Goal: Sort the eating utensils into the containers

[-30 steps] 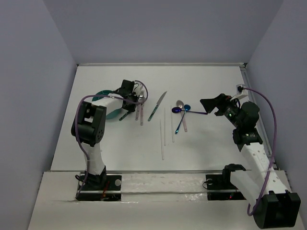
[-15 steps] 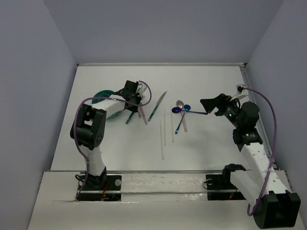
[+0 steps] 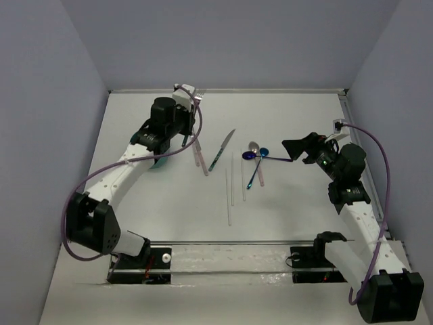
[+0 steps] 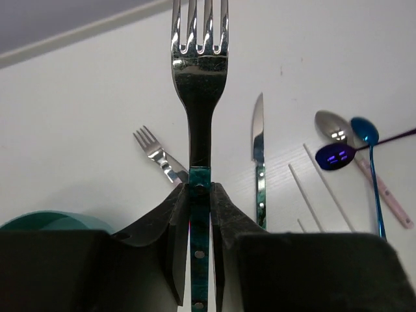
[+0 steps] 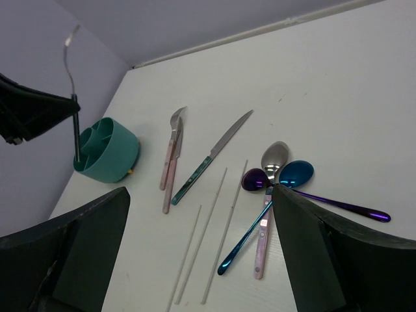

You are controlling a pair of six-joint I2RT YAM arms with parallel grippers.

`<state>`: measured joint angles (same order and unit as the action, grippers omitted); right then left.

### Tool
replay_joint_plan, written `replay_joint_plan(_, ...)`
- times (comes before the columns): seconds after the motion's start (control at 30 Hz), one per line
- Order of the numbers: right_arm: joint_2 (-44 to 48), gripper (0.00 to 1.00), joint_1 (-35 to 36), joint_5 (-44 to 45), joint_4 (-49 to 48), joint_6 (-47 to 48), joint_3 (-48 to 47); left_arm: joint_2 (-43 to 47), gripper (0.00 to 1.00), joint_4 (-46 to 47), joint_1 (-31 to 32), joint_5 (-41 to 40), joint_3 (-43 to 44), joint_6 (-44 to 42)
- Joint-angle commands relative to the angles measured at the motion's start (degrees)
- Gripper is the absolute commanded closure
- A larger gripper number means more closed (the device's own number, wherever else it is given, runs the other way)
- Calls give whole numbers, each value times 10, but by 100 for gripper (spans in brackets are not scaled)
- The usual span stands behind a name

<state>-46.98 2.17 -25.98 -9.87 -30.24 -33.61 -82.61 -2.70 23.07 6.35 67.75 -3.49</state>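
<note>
From where I stand, most of the teal caddy (image 3: 160,162) is hidden under the left arm (image 3: 115,177); only a sliver of its rim peeks out in the overhead view. The right wrist view shows the caddy whole, with its dividers. The teal-handled fork (image 4: 200,71) hangs with its lower end in line with the caddy's left side. I cannot tell whether that end is inside a compartment or only in front of the caddy. The fork's handle is held near its upper end by the left jaws, which are pinched tight on it, tines pointing up.

The left arm reaches far forward, its wrist raised above the surface (image 3: 284,223) near the back wall. The right arm (image 3: 353,196) is folded at the right edge. Its jaws are spread wide, holding nothing and pointing toward the spoons (image 3: 257,154).

Lying loose on the surface are:
- a pink-handled fork (image 4: 156,153), with another pink-handled piece beside it that is too slim to make out
- a teal-handled knife (image 3: 221,150)
- pale chopsticks (image 3: 232,183)
- the cluster of silver and blue-purple spoons, which overlap one another
</note>
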Motion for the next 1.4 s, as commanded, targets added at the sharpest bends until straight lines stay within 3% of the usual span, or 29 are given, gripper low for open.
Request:
replay_joint_plan(0.0, 0, 4, -3, -12, -28, 1, -2, 100, 100, 102, -35, -56, -34, 66)
replay_joint_plan(0.2, 0, 4, -3, -21, -38, -6, 1, 165, 100, 186, -124, -159, -117, 123)
replay_joint_plan(0.47, -3, 4, -3, -31, -48, -10, 5, 164, 100, 264, -201, -264, -169, 147)
replay_joint_plan(0.83, -3, 4, -3, -53, -73, -21, 13, 69, 100, 350, -213, -363, -154, 66)
replay_joint_plan(1.37, 5, 4, -3, -58, -86, -21, 19, -27, 100, 439, -213, -383, -183, 56)
